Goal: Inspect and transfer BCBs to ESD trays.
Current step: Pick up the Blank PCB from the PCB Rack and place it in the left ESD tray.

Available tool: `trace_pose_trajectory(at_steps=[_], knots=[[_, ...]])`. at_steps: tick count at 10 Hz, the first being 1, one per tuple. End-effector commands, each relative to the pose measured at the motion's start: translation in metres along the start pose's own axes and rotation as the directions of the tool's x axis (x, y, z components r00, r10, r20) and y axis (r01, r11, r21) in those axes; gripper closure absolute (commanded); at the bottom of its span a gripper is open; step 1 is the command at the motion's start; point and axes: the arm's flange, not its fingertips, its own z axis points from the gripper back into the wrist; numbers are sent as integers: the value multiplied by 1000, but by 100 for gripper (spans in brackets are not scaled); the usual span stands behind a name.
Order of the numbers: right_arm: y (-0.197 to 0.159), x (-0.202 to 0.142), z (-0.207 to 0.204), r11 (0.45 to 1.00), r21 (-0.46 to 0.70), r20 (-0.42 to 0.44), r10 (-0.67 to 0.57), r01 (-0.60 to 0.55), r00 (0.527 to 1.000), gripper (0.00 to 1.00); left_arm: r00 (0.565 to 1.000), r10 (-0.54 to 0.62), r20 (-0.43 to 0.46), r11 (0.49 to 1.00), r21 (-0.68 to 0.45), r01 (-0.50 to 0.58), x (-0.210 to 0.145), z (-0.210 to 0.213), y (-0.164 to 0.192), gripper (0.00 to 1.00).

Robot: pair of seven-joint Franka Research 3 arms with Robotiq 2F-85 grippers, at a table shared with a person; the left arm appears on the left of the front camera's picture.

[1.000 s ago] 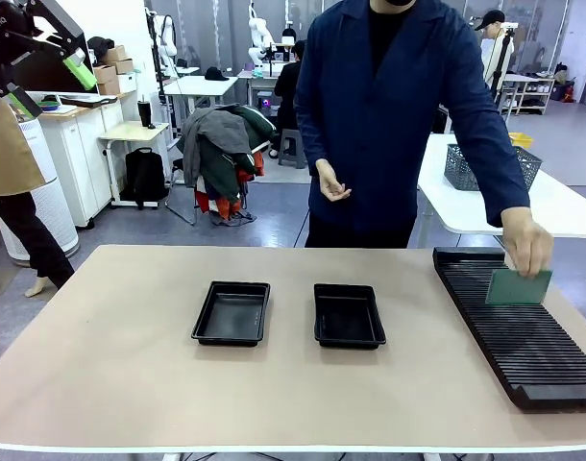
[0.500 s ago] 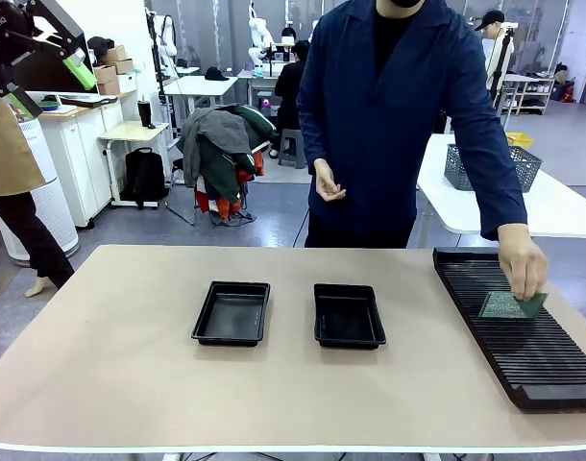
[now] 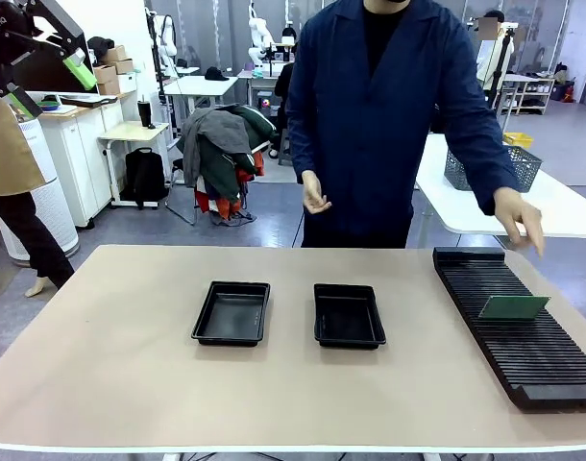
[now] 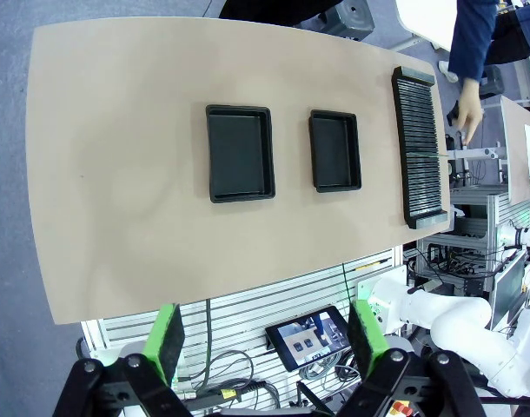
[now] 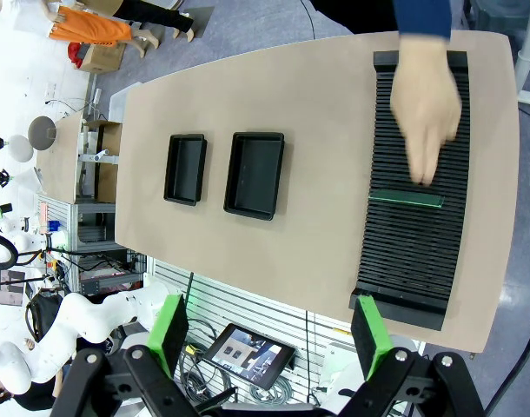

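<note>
Where the long black ribbed slotted rack [image 3: 538, 360] lies along the right end of the tan table [image 3: 101, 365], one thin green rectangular circuit board [image 3: 513, 307] stands on edge in a slot, leaning, about halfway along the rack. Person's hand [image 3: 519, 216] hangs above it, apart from the board, fingers loose. From the right wrist view the same hand [image 5: 426, 113] lies over the rack with its fingertips just short of the board [image 5: 407, 198].

Two shallow black plastic trays sit side by side mid-table, well apart from the rack: left tray [image 3: 231, 313], right tray [image 3: 349, 315], a gap between them, floors bare.

Left gripper [image 4: 268, 334]: high over the table, green-padded fingers spread wide, gripping nothing. Right gripper [image 5: 269, 332]: same posture, fingers wide apart, nothing between them.
</note>
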Motion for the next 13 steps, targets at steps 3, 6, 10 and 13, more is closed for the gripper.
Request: trace_pose_trajectory(at_steps=[3,6,10,13], knots=[[0,0,0,1000,1,0,0,0,1000,0,1000,0,3,1000,0,0,-1,0,0,0],[0,0,0,1000,1,0,0,0,1000,0,1000,0,3,1000,0,0,-1,0,0,0],[1,-3,-1,993,-59,-34,102,-104,994,0,1000,0,3,1000,0,0,-1,0,0,0],[-13,-11,-20,894,-157,-77,412,-419,908,0,1000,0,3,1000,0,0,-1,0,0,0]])
